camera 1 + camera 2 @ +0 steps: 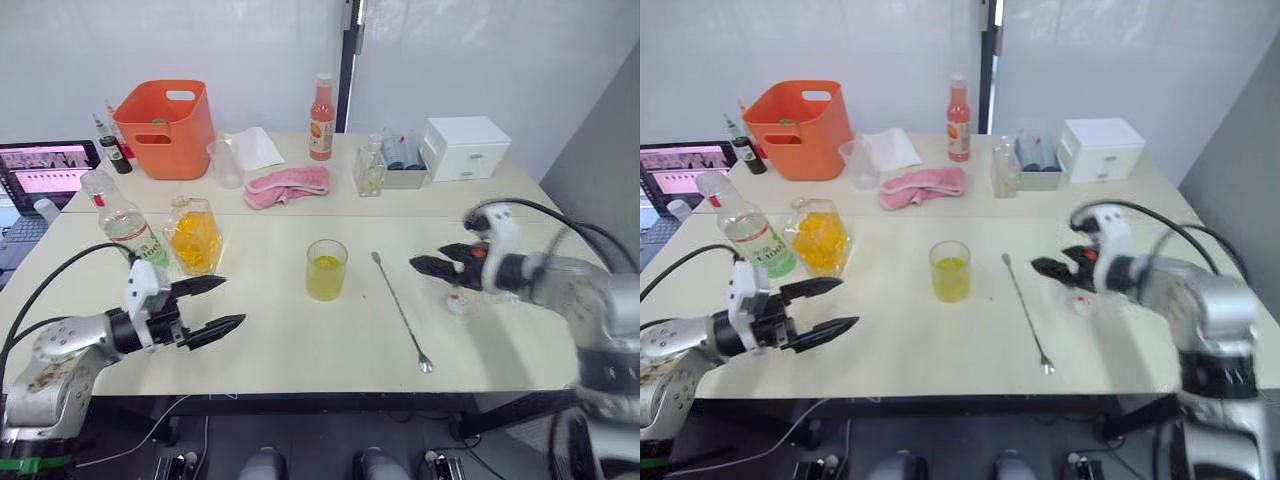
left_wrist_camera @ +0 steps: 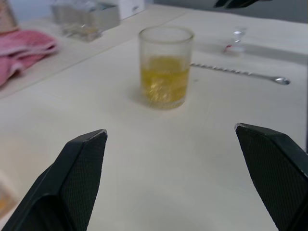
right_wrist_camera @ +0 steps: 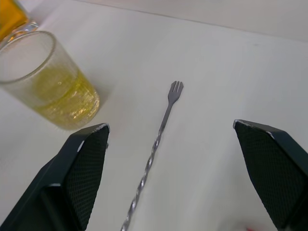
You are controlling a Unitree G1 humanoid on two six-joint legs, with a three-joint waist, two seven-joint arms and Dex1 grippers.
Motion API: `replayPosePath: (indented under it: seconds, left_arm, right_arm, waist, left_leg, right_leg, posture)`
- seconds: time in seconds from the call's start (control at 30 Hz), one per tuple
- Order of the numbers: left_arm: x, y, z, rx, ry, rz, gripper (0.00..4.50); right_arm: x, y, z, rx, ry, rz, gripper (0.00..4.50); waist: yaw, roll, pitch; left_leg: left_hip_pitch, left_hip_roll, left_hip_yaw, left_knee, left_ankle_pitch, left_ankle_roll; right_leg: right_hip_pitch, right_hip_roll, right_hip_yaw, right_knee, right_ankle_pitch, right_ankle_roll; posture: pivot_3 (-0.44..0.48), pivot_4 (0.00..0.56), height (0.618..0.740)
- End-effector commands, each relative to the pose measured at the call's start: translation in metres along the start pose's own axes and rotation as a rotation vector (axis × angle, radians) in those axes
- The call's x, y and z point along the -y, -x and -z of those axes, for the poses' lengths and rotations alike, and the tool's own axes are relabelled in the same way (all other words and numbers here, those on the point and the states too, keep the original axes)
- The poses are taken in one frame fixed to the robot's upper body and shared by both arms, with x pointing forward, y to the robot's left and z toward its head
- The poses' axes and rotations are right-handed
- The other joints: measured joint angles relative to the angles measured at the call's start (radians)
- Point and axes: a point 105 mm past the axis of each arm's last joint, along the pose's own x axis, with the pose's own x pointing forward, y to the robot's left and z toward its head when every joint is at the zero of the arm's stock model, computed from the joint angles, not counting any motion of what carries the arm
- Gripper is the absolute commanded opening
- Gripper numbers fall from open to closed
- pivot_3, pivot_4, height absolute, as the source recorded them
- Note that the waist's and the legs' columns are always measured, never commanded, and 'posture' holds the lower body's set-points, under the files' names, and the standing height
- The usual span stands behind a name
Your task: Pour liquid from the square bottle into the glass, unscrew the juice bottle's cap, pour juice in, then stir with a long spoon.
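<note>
The glass (image 1: 326, 270) stands mid-table, more than half full of yellow liquid. The square bottle (image 1: 195, 237) with orange liquid sits to its left, and beside that the green-labelled juice bottle (image 1: 125, 225) leans. The long spoon (image 1: 402, 312) lies flat right of the glass, its forked end (image 3: 176, 87) toward the back. My left gripper (image 1: 234, 300) hovers open low over the table, in front of the two bottles and left of the glass. Open and empty, my right gripper (image 1: 425, 262) hangs just right of the spoon. A small clear piece with a red mark (image 1: 457, 301) lies under it.
Along the back stand an orange bucket (image 1: 165, 125), a plastic beaker (image 1: 226, 163), a pink cloth (image 1: 288, 185), a slim orange-red bottle (image 1: 321, 105), a small clear bottle (image 1: 369, 170) and a white box (image 1: 465, 147). A laptop (image 1: 45, 170) sits at the far left.
</note>
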Motion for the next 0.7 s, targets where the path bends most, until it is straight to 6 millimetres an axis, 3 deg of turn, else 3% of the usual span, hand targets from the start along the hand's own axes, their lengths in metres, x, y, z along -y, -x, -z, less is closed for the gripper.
replayPosePath:
  seconds: [0.03, 0.13, 0.27, 0.47, 0.7]
  left_arm:
    - [-0.012, 0.022, -0.006, 0.006, -0.056, -0.102, 4.50]
    - [-0.027, 0.049, 0.005, -0.036, -0.035, -0.215, 4.50]
    - [-0.037, 0.069, 0.020, -0.078, -0.018, -0.277, 4.50]
    - [-0.041, 0.082, 0.035, -0.108, -0.018, -0.322, 4.50]
    - [-0.040, 0.081, 0.038, -0.112, -0.027, -0.325, 4.50]
  right_arm:
    - [0.002, 0.036, -0.008, 0.145, 0.034, 0.035, 4.45]
    - [0.013, 0.064, 0.009, 0.169, 0.029, 0.110, 4.45]
    - [0.022, 0.077, 0.029, 0.075, 0.120, 0.161, 4.45]
    - [0.022, 0.083, 0.054, 0.000, 0.181, 0.150, 4.45]
    - [0.036, 0.079, 0.056, 0.045, 0.174, 0.167, 4.45]
  waist:
    - [0.001, 0.000, 0.000]
    - [0.002, 0.000, 0.000]
    - [0.001, 0.000, 0.000]
    - [0.001, 0.000, 0.000]
    - [0.002, 0.000, 0.000]
  left_leg:
    - [0.001, 0.000, 0.001, 0.000, 0.000, 0.000]
    - [0.005, 0.000, 0.002, 0.000, 0.000, 0.000]
    - [0.008, 0.001, 0.004, 0.000, 0.000, 0.000]
    - [0.009, 0.001, 0.006, 0.000, 0.000, -0.001]
    - [0.009, 0.002, 0.006, 0.000, 0.000, -0.001]
  right_leg:
    - [0.000, 0.000, 0.001, 0.000, 0.000, 0.001]
    - [0.004, -0.001, 0.001, 0.000, 0.000, 0.000]
    - [0.005, 0.000, 0.001, 0.000, 0.000, -0.001]
    - [0.004, 0.000, 0.002, 0.000, -0.001, -0.002]
    - [0.004, -0.001, 0.002, 0.001, -0.001, -0.002]
  posture:
    - [0.000, 0.150, 0.715]
    - [0.000, 0.150, 0.715]
    - [0.000, 0.150, 0.715]
    - [0.000, 0.150, 0.715]
    - [0.000, 0.150, 0.715]
